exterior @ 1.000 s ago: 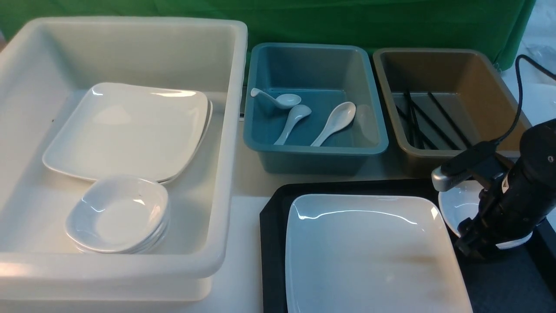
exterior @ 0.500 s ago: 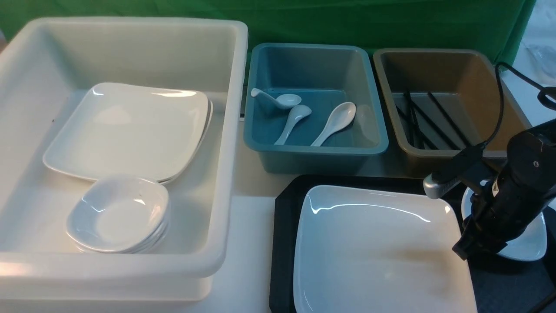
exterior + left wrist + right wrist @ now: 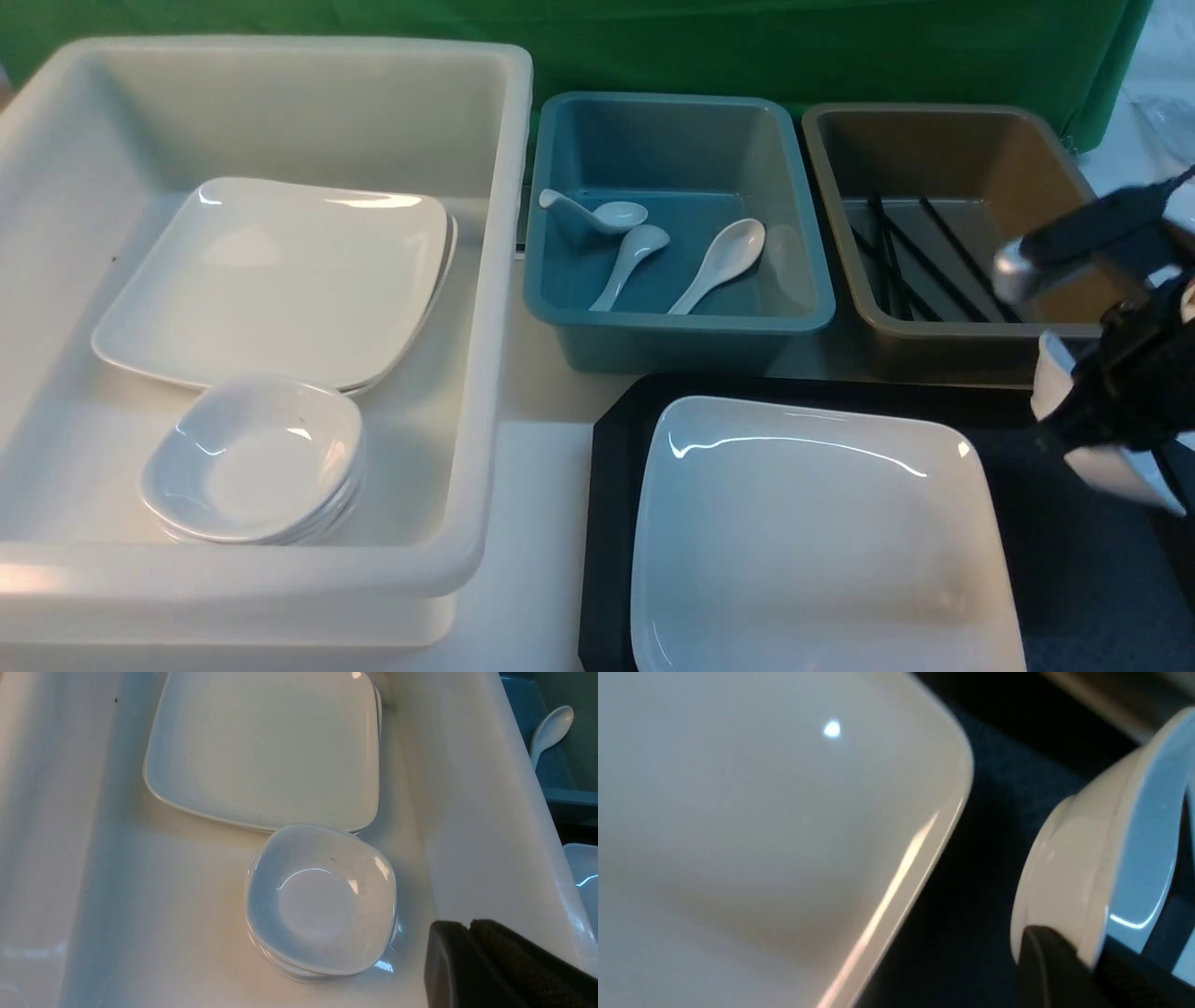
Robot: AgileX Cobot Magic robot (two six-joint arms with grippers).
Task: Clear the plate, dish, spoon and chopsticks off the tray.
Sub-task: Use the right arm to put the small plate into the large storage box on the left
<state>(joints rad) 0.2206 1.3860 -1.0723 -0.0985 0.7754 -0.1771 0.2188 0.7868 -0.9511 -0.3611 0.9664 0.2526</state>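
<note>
**Gripping the dish over the tray**

Clamps the dish (image 3: 1116, 476) by its rim in the right tool (image 3: 1092, 411), steeply tilted, above the right side of the tray (image 3: 611, 485). Shows the plate (image 3: 822, 541) lying flat on that tray, near the dish and apart from it. Finds the spoon (image 3: 719, 264) in the blue tub (image 3: 672, 324) beside two other spoons (image 3: 635, 252), and the chopsticks (image 3: 896, 266) in the brown tub (image 3: 934, 329). Hangs the left tool (image 3: 469, 952), pressed shut and holding nothing, high above the white tub (image 3: 504, 280), near the stack of small bowls (image 3: 252, 457) that sits just in front of the stacked plates (image 3: 280, 280).
</note>
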